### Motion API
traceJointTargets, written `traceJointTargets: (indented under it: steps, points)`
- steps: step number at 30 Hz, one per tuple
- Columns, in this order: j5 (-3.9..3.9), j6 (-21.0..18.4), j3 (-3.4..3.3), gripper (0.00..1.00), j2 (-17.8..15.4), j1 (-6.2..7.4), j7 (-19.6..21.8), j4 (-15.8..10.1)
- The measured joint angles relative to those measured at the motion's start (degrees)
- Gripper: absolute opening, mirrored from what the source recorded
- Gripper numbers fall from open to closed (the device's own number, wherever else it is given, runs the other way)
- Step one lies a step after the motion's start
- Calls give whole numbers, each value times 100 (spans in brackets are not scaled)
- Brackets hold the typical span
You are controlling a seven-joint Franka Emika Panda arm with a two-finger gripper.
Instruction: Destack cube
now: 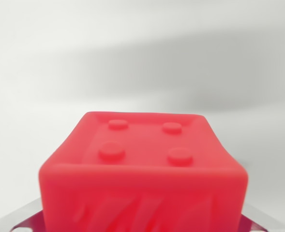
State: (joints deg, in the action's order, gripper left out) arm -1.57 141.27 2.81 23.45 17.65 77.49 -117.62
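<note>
Wrist view is filled low and centre by a red cube point(142, 179), very close to the lens and slightly soft in focus. Its upper face carries four round raised studs in a square pattern, ringed by a low raised rim, and the near face shows faint slanting relief marks (too blurred to read as any shape). Grey metallic pieces point(21, 217) peek out at the bottom corners on both sides of the cube; whether they belong to the tool I cannot tell, so its fingers and its state stay unknown. Behind the cube spreads a plain white worktop point(60, 72), smooth and matte, crossed by a broad, soft grey shadow band point(205, 67) running from the wrist view's right toward the centre. What the cube rests on is hidden.
</note>
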Motion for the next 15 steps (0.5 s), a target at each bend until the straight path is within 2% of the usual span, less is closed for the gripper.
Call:
traceJointTargets:
  steps: [15]
  points:
    - [-17,-241,0,0,434,-5,-590,675]
